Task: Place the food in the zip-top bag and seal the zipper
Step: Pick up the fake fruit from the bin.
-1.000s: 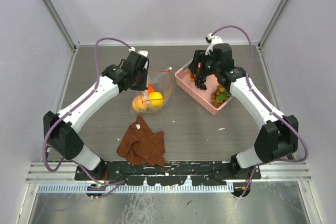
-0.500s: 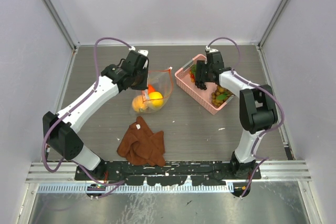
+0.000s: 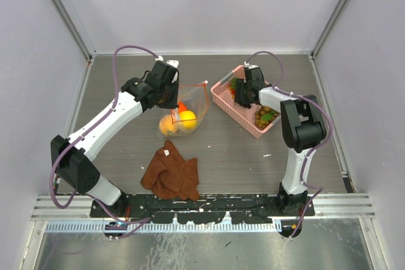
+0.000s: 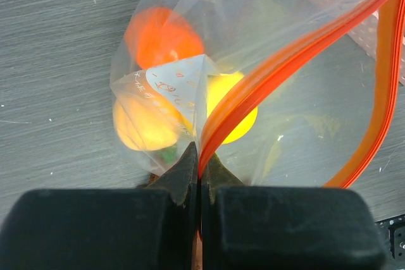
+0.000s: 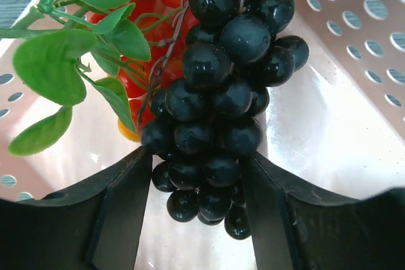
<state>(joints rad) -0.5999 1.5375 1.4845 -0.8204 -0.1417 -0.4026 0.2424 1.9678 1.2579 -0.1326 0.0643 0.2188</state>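
Mid-table, inside zip-top bag (image 3: 197,100): orange fruit (image 4: 161,33), two yellow ones (image 4: 142,124), done. Left gripper (image 4: 201,156) pinched tight on zipper (image 4: 285,67). Right gripper (image 5: 199,181) wide astride dark purple grapes (image 5: 221,93) in pink basket (image 5: 342,93); clamped or not, cannot tell. Pending: grapes, sealing.

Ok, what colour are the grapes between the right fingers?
The grapes are dark purple, almost black, clearest in the right wrist view.

Robotics lab test cell: two arms (image 3: 107,118) bolted to a metal rail (image 3: 63,207) at a grey table (image 3: 234,156); bare white walls (image 3: 202,4) and aluminium posts (image 3: 63,11) enclose it.
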